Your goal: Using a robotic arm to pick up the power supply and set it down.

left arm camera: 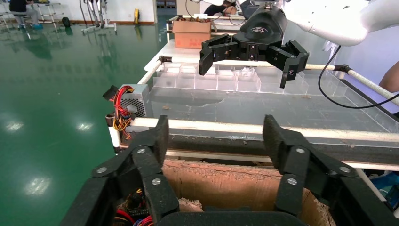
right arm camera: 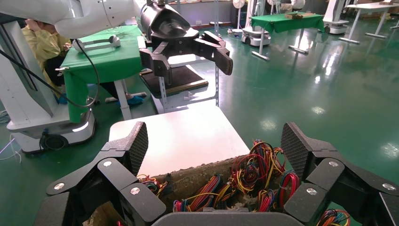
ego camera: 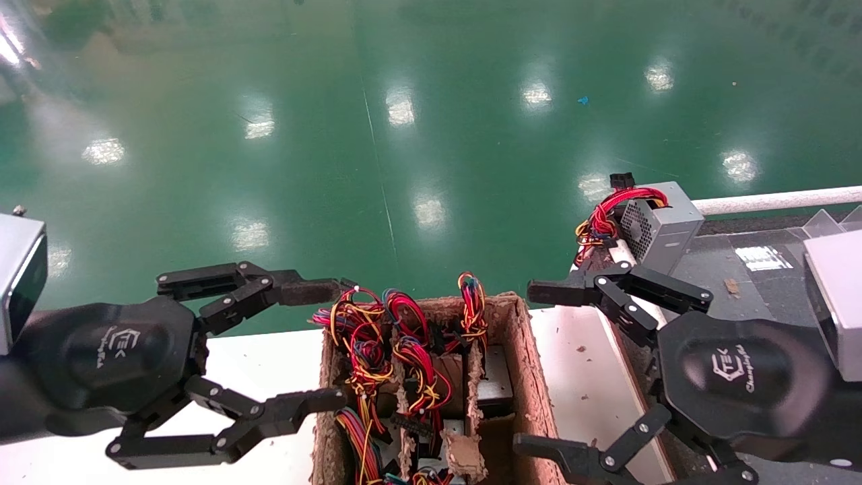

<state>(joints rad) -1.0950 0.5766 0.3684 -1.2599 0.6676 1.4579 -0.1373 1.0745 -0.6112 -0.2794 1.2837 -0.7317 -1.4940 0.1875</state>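
Note:
A brown cardboard carton (ego camera: 532, 377) stands on the white table between my two grippers. Red, yellow and black wire bundles (ego camera: 367, 337) spill out of its slots, and a grey metal box (ego camera: 497, 380) shows in one slot. A mesh grille shows on the grey box at the far right, so I can tell that unit is a power supply. My left gripper (ego camera: 328, 345) hangs open at the carton's left wall, holding nothing. My right gripper (ego camera: 532, 367) hangs open at its right wall, also holding nothing. The left wrist view shows my left gripper (left arm camera: 217, 136) over the carton edge (left arm camera: 226, 183). The right wrist view shows my right gripper (right arm camera: 216, 146) above the wires (right arm camera: 254, 169).
A like grey box with a mesh face and mostly red wires (ego camera: 656, 225) sits at the far corner of the dark surface (ego camera: 741, 283) on the right, behind a white rail (ego camera: 774, 200). Clear plastic dividers (left arm camera: 226, 77) stand beyond it. Green floor lies past the table edge.

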